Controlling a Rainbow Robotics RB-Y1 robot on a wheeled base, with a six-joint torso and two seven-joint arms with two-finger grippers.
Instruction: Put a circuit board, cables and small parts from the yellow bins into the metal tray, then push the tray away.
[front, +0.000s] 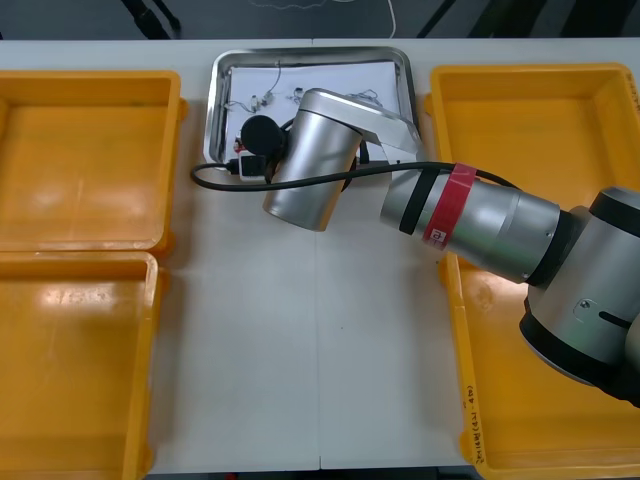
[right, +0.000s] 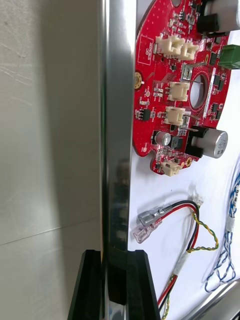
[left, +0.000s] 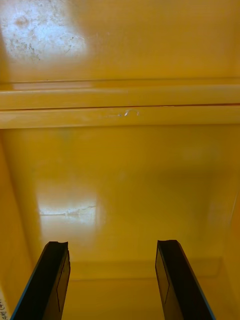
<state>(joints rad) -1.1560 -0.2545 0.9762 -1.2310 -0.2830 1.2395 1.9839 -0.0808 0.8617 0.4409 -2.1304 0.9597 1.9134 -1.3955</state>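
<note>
My right gripper (right: 116, 287) is shut on the near rim of the metal tray (right: 117, 150), one finger outside the rim and one inside. On the tray's white inside lies a round red circuit board (right: 170, 75). Closer to the fingers are a red and yellow cable (right: 192, 225) with metal ends and a twisted blue and white cable (right: 227, 250). In the front view the right arm (front: 460, 215) reaches across to the tray (front: 213, 100) at the table's far middle, and its wrist hides the gripper. My left gripper (left: 112, 280) hangs open over a bare bin floor (left: 120, 175).
Two yellow bins stand at the left, far (front: 85, 160) and near (front: 70, 360), both bare inside. Two more, far (front: 540, 130) and near (front: 500, 400), stand at the right, partly under the right arm. A black cable (front: 215, 182) loops off the right wrist.
</note>
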